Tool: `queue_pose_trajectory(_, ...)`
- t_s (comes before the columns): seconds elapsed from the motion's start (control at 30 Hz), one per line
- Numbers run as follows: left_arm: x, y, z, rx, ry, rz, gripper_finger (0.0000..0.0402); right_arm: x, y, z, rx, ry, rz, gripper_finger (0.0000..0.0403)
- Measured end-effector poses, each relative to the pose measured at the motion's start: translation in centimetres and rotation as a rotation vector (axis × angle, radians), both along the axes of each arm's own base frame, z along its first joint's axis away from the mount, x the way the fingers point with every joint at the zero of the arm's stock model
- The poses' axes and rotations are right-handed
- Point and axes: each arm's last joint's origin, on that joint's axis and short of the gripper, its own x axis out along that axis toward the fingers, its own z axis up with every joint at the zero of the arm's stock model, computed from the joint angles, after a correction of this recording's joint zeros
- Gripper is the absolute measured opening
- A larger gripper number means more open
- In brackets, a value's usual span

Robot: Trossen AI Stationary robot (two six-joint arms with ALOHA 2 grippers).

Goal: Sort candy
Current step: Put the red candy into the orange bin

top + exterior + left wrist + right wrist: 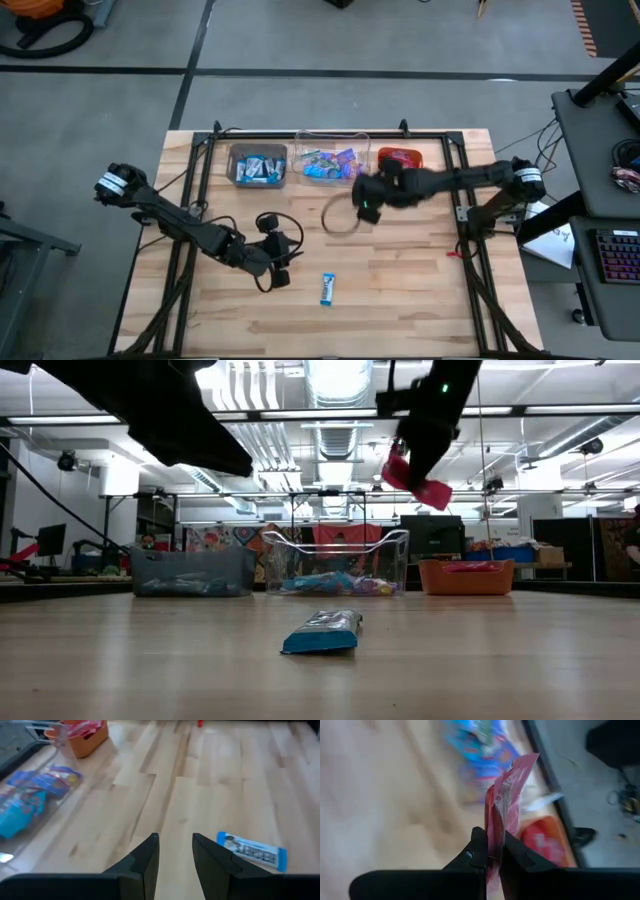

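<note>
Wooden boards make up the table (400, 290); three bins stand in a row at its far edge; the right gripper (493, 851) is up in the air in front of the clear bin (336, 563) and the orange bin (467, 576); its jaws are pinched tight on a red candy (506, 805), which sticks out past the tips; the left gripper (175, 851) hangs up in the air over bare wood, jaws a little apart with nothing between them; a blue candy (251, 851) lies flat on the table near it.
</note>
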Motion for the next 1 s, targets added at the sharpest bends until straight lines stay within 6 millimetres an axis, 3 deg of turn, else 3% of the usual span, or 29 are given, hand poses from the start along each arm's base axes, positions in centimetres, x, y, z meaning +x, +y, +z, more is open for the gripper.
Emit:
queue_pose_trajectory(0.1, -0.3, -0.6, 0.0, -0.034, -0.010, -0.003, 0.0102, -0.5, -3.8, -0.1, 0.005, 0.068, -0.019, 0.0018)
queue_pose_trajectory(0.27, -0.7, -1.5, 0.0, -0.078, -0.019, -0.012, 0.0102, -2.5, -9.6, -1.2, 0.191, 0.178, -0.024, 0.0018)
queue_pose_trajectory(0.47, -1.2, -2.2, 0.0, -0.074, -0.035, -0.004, 0.0102, -5.3, -14.6, -1.6, 0.221, 0.271, -0.041, 0.0018)
queue_pose_trajectory(0.7, -1.2, -2.1, 0.1, -0.047, -0.050, 0.029, 0.0102, -6.7, -17.2, -1.5, 0.168, 0.340, 0.109, 0.0018)
queue_pose_trajectory(1.0, -1.2, -2.1, 0.1, -0.017, -0.044, 0.017, 0.0102, -7.0, -17.8, -1.9, 0.135, 0.400, 0.250, 0.0020)
